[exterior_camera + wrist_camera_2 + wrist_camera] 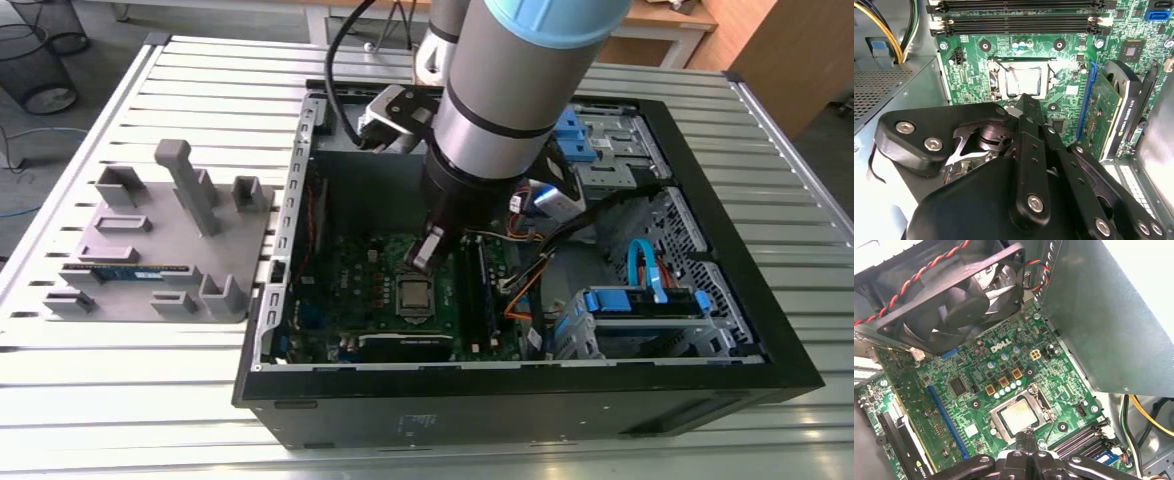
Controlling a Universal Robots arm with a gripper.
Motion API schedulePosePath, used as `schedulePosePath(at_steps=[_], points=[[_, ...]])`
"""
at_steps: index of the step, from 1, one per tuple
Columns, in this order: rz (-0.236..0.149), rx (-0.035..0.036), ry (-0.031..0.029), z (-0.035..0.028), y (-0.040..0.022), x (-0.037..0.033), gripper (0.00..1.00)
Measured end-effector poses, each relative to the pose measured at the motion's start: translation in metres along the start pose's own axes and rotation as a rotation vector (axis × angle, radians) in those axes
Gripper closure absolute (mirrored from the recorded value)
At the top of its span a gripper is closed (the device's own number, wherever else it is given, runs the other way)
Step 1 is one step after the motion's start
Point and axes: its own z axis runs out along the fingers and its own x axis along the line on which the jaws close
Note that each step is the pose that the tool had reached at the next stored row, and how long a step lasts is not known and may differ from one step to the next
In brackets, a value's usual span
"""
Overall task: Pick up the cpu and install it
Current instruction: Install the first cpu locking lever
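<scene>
Black metal hand (1024,100) over steel-framed socket (996,80), fingers look pinched together w/ nothing held.
Second wrist view: flat square silver-topped cpu (1024,81) sits in that socket just past the fingertips, straight ahead & below; square, no long axis. Matte green circuit board (974,70) around it; black slotted memory rails (1019,25) beyond.

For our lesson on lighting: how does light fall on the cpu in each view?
Second wrist view: the cpu glares almost white; first wrist view: it carries a soft, even sheen; exterior view: it looks dull grey within the shadowed computer case.
</scene>
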Motion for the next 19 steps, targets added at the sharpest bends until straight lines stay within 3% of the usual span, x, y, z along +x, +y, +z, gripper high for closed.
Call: schedulePosePath(at_steps=[9, 19], points=[[0.000, 0.0000, -0.0002, 0.0005, 0.0026, -0.0090, 0.89], [0.006, -0.0001, -0.0008, 0.0026, 0.0008, -0.0139, 0.89]])
